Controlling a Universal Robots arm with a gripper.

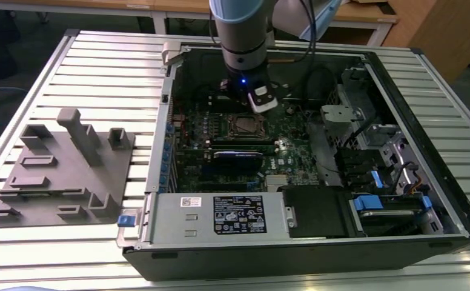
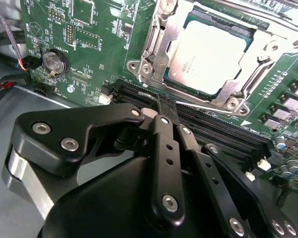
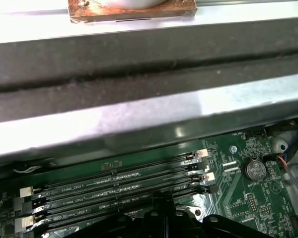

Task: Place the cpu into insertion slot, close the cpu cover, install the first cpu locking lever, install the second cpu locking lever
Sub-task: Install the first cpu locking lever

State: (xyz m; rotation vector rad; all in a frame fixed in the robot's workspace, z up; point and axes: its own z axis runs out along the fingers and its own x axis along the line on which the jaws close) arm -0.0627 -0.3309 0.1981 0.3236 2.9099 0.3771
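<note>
One cpu (image 2: pixel 211 54). It is square, so no real long axis. It lies flat, silver top up, edges lined up with the insertion slot (image 1: pixel 244 125) it sits in, on the green motherboard (image 2: pixel 94 59) inside the open computer case (image 1: pixel 160 151). One cpu cover (image 2: pixel 158 42), a metal frame, lies down flat around the cpu, whose top shows through the cutout. One thin bright lever rod (image 2: pixel 208 105) runs along the socket edge on the memory-slot side; hooked or not, cannot tell.

One gripper (image 2: pixel 165 106), fingers drawn together with no gap between them and nothing seen held. Its tip sits low, just beside that socket edge, over the memory slots (image 3: pixel 119 184) and near the lever rod; touching or not, cannot tell. The cpu lies just past the fingertips, apart from them and not under them. In the exterior view the arm (image 1: pixel 243 30) comes straight down into the case.

Four memory slots, long, black and parallel, side by side, their long axis running along the socket edge. One coin battery (image 2: pixel 54 60) sits on the board past the slots' end. One grey fixture block (image 1: pixel 57 170) stands on the slatted table (image 1: pixel 97 66) at the exterior view's left, apart from the case. One power-supply box (image 1: pixel 215 215) sits at the case's near edge.
</note>
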